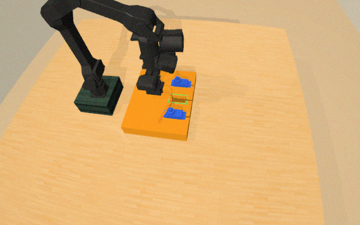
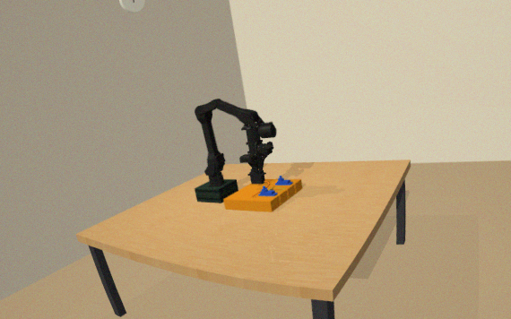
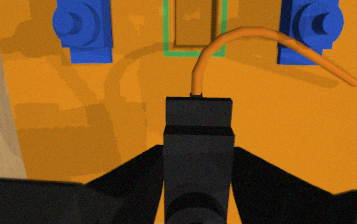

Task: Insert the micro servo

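Note:
The loose micro servo (image 3: 198,117) is black, with an orange cable (image 3: 244,31) from its far end. My gripper (image 1: 155,91) (image 2: 257,178) (image 3: 197,155) is shut on it above the orange deck (image 1: 141,117) (image 2: 246,200) (image 3: 304,125). A round part on the servo's top, at the bottom of the wrist view, faces the camera. The green-outlined pocket (image 1: 179,100) (image 3: 194,22) is empty, ahead of the servo in the wrist view. The cable arches past the pocket's near corner, then bends right, its end free. The servo's underside is hidden.
One blue servo (image 1: 182,83) (image 2: 282,181) (image 3: 96,30) and another blue servo (image 1: 176,114) (image 2: 267,192) (image 3: 299,30) sit on either side of the pocket. The arm's dark green base block (image 1: 116,91) (image 2: 205,193) stands beside the deck on the wooden table (image 1: 233,158) (image 2: 223,237).

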`<action>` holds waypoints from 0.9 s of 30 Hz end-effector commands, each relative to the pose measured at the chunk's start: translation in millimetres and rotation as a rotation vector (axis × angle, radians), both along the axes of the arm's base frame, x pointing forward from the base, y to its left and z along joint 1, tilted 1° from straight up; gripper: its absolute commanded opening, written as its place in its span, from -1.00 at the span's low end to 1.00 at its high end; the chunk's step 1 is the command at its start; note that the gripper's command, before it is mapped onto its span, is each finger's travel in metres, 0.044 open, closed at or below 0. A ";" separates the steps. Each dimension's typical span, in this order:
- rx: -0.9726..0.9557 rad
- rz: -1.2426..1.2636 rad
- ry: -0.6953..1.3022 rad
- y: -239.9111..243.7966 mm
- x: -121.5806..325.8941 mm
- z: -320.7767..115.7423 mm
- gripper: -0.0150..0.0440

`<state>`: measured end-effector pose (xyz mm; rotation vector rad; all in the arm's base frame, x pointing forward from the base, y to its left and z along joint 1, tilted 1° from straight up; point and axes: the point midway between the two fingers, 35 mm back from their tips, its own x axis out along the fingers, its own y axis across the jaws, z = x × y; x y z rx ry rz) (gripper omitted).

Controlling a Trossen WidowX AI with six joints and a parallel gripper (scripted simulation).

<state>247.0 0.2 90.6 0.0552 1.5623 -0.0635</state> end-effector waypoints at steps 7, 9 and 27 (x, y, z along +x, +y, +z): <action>0.002 0.007 -0.004 -2.7 43.9 0.6 -0.49; 0.002 0.007 -0.005 -3.3 52.0 0.7 -0.49; 0.002 0.007 -0.008 -5.9 88.9 -3.5 -0.49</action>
